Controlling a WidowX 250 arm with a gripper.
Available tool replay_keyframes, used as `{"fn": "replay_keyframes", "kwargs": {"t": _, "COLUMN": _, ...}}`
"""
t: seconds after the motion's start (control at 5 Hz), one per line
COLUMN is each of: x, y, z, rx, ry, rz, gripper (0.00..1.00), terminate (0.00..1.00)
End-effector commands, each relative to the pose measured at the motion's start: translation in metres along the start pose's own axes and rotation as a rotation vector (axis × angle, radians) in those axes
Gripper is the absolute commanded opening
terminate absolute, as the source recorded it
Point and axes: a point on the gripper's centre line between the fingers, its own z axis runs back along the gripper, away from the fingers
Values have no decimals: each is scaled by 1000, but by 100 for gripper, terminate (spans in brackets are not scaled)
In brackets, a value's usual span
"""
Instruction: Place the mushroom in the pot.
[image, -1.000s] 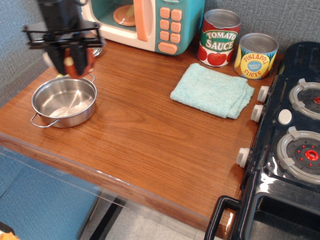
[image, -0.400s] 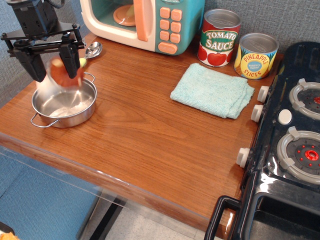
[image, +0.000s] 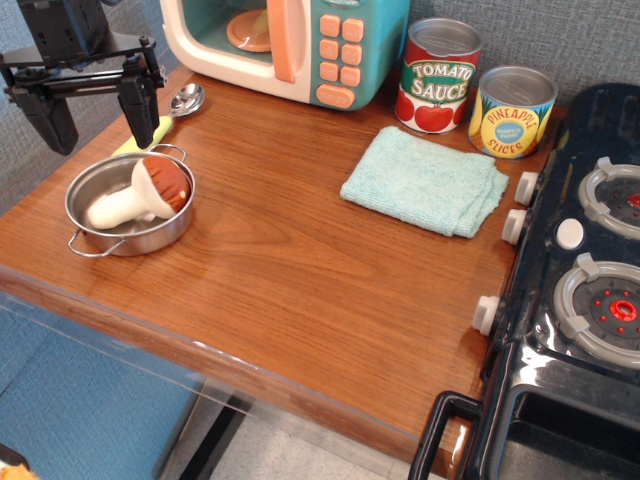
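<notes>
The mushroom (image: 145, 192) lies on its side inside the pot (image: 176, 228), brown cap to the right, white stem to the left. The pot is a shallow shiny steel one at the left of the wooden counter. My gripper (image: 95, 115) hangs above and behind the pot, wide open and empty, its two black fingers (image: 136, 98) spread apart.
A yellow-handled spoon (image: 182, 100) lies behind the pot. A toy microwave (image: 290, 45) stands at the back. Tomato sauce can (image: 438, 76) and pineapple can (image: 511, 112) stand at the back right. A teal cloth (image: 425, 180) lies mid-counter. A toy stove (image: 580, 300) is at the right.
The gripper opened and let go of the mushroom, which dropped into the pot. The gripper also moved slightly to the left.
</notes>
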Motion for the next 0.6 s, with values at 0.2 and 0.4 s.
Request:
{"fn": "replay_keyframes", "kwargs": {"t": 0.2, "x": -1, "y": -8, "z": 25, "rx": -13, "ry": -110, "rz": -41, "gripper": 100, "terminate": 0}}
{"fn": "replay_keyframes", "kwargs": {"t": 0.4, "x": -1, "y": -8, "z": 25, "rx": -13, "ry": -110, "rz": -41, "gripper": 100, "terminate": 100}}
